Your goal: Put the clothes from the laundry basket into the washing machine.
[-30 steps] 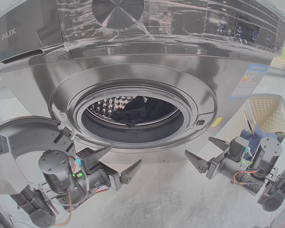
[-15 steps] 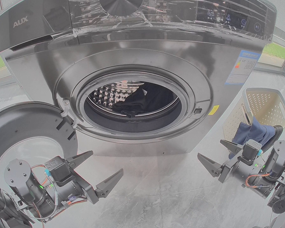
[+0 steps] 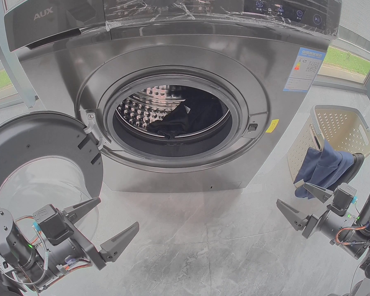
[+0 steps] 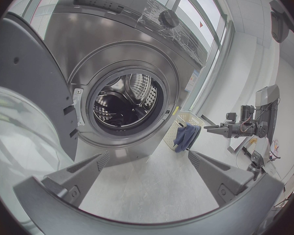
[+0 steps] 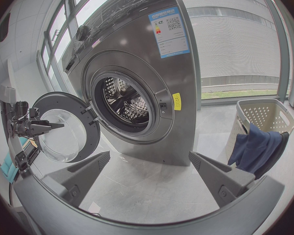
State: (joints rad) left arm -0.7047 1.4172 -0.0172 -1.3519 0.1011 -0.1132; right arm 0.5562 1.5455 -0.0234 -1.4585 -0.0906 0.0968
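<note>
Both wide open and empty, left pincer and right pincer hang before the washer, a dark garment in its drum. Left wrist: door swung wide. Right wrist: blue clothes drape the basket rim, perhaps over something darker; fetching them comes next.

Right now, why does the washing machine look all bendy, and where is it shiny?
Head view: the wide lens bows the washing machine outward, and its plastic wrap glints. Left wrist view: a round picture with dark corners; the door glass shines pale. Right wrist view: window daylight leaves soft bright patches on the machine's front.
</note>
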